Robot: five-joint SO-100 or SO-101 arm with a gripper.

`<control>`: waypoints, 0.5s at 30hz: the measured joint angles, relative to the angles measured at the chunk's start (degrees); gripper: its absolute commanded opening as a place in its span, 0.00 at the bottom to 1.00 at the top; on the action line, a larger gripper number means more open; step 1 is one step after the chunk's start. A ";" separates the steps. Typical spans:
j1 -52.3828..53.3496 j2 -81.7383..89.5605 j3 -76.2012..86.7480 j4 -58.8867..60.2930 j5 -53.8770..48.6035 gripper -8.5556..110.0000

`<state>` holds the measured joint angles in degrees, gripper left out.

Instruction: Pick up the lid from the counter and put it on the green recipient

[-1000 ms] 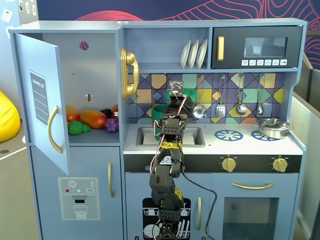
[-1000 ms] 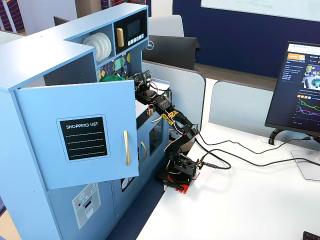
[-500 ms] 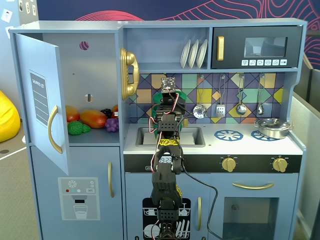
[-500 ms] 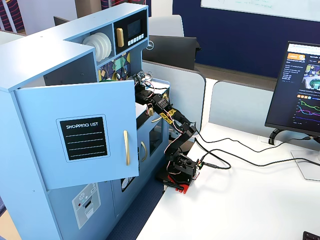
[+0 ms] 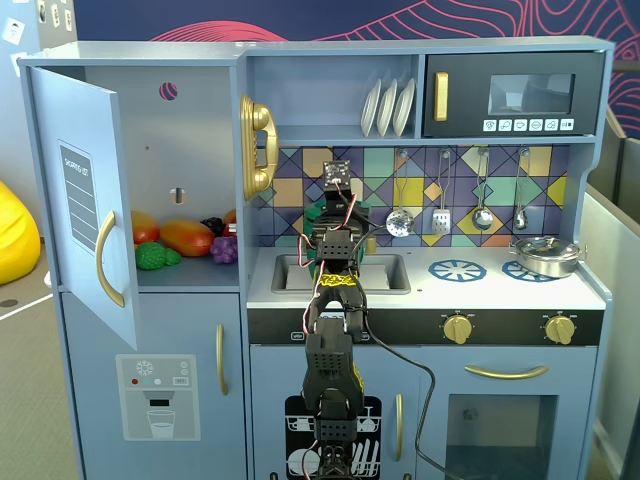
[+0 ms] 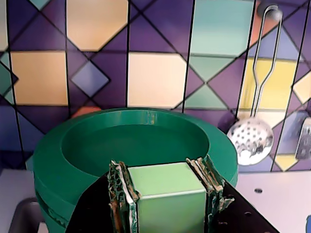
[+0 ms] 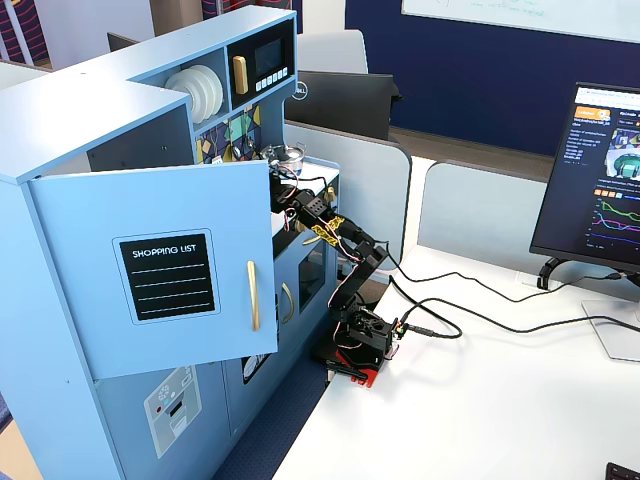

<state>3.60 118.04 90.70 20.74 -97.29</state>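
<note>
1. Behind everything, a backsplash of coloured diamond and triangle tiles [image 6: 155, 77] was seen on a blue toy kitchen [image 5: 150, 300], with a perforated silver skimmer [image 6: 250, 138] hung at the right of the wrist view.
2. A flat round green plastic lid [image 6: 136, 141] was shown from the wrist camera as carried level, just in front of the backsplash, above the sink area.
3. The tall dark green pot was not clearly made out in any view; a darker green edge below the lid's left side may have been its rim, but this could not be confirmed.
4. A misaligned release was judged the main risk: with the pot hidden beneath the lid, an off-centre lowering could leave the lid tilted on the rim or let it slide into the sink.
5. The jaws of the gripper [image 6: 165, 194] were closed onto the lid's pale green block knob [image 6: 165, 187], pressed against both its sides.
</note>
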 measured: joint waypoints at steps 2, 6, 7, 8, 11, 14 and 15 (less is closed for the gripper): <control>0.00 -0.62 -0.09 -0.18 0.44 0.07; -0.62 -1.14 -1.05 -0.18 0.09 0.07; -0.88 -1.32 -1.14 -0.18 0.09 0.07; -1.14 -1.67 -1.41 -0.18 0.09 0.07; -1.67 -2.72 -2.11 -0.62 0.09 0.07; -1.58 -2.90 -2.90 -0.70 0.09 0.07; -1.49 -2.90 -3.08 -0.70 0.09 0.07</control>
<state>2.11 115.14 87.63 20.04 -97.21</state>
